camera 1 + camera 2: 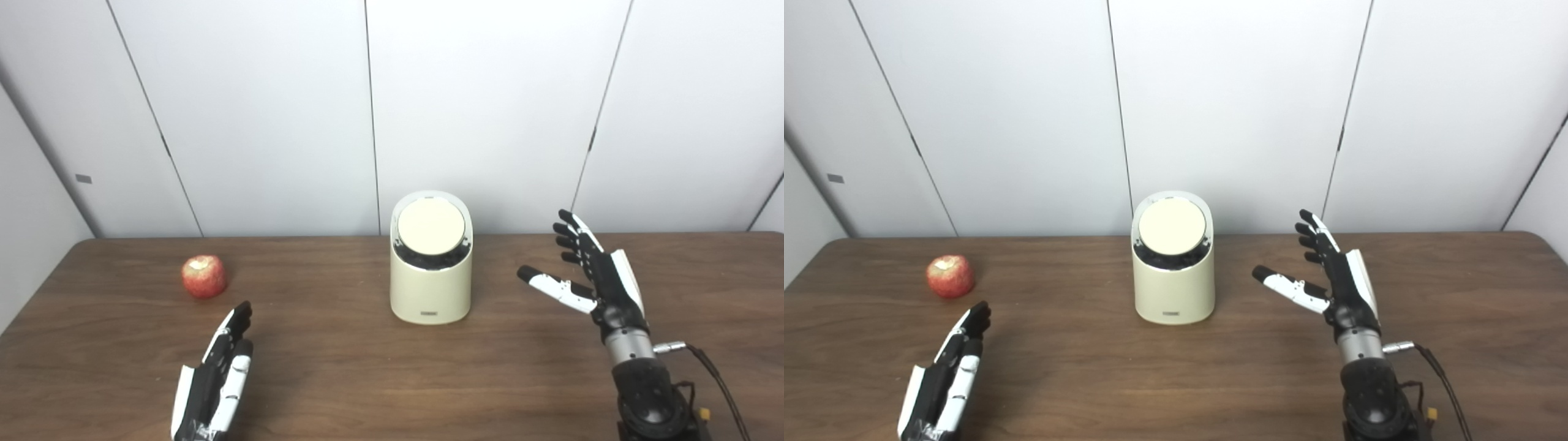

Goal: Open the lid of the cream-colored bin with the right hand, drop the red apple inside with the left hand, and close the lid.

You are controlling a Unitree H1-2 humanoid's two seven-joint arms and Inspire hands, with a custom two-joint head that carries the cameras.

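Nothing done yet, judging by how things lie. Far left of the frame, a little below the middle: red apple (pixel 204 277) resting on the brown table (pixel 392 380), untouched, bitten or pale patch showing on top. Just below and right of it, at lower left: left hand (pixel 214 376), fingers straight and close together, pointing up toward the apple but clear of it, holding nothing. Centre of the frame: cream-colored bin (pixel 430 288), upright near the back edge of the table, round lid (pixel 431 226) sitting tilted toward the camera in its rim, closed as far as can be told, with a dark gap below its lower edge. Right of the bin, well apart from it: right hand (pixel 588 272), raised off the table, fingers spread wide, thumb reaching toward the bin, empty. Lower right: dark forearm with a cable (pixel 713 373) trailing off it.

All three steps remaining by this reading: lid to be opened with the right hand, apple to be picked up and dropped in with the left, lid to be shut again.
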